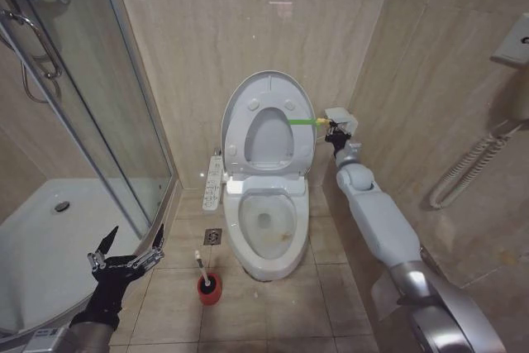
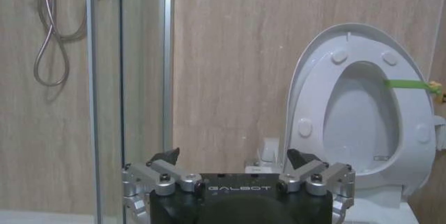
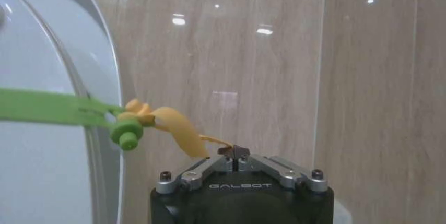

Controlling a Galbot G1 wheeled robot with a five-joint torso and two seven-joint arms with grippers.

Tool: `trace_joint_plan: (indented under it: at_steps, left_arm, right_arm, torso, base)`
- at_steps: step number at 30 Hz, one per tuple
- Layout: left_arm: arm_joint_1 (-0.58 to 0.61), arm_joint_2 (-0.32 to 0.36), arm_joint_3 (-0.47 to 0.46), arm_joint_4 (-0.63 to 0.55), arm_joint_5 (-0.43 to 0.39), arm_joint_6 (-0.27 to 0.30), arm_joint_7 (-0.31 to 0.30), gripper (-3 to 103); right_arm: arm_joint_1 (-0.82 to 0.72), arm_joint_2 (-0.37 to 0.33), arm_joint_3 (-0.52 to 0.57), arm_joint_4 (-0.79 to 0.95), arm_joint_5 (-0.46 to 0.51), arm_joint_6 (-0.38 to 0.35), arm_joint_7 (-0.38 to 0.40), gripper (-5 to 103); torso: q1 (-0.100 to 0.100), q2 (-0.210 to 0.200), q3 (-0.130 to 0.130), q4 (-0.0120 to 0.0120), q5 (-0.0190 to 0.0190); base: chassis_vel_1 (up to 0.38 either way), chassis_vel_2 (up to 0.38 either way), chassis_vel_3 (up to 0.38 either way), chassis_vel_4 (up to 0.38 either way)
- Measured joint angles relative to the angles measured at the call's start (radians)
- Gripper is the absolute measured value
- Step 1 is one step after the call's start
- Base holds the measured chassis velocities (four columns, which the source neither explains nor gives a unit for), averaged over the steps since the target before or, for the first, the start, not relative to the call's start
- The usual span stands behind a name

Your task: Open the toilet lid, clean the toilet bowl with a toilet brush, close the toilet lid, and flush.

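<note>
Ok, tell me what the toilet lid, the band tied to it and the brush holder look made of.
Toilet lid: glossy white plastic by its smooth, thin moulded shell. Band: matte green strip, probably silicone or soft plastic, ending in a yellow tail that the right tool pinches. Brush holder: a red cup, likely plastic, though it is hard to judge.

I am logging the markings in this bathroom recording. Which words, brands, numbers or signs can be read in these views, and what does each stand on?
"GALBOT": on the black body of the left gripper, in the left wrist view.
"GALBOT": on the black body of the right gripper, in the right wrist view.
Small dark sticker on the upright white plastic oval toilet lid: too small to read.
Long white control panel beside the white ceramic toilet bowl: markings too small to read.
</note>
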Motion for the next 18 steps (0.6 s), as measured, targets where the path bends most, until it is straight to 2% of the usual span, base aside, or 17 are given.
trace_joint_plan:
  at_steps: [18]
  left_arm:
    - [0.000,0.000,0.000,0.000,0.000,0.000,0.000,100]
  right_arm:
    - [0.110,0.025,-0.038,-0.092,-0.006,0.004,0.001,0]
  torso:
    - [0.000,0.000,0.000,0.0001,-0.0001]
  base:
    - [0.000,0.000,0.000,0.000]
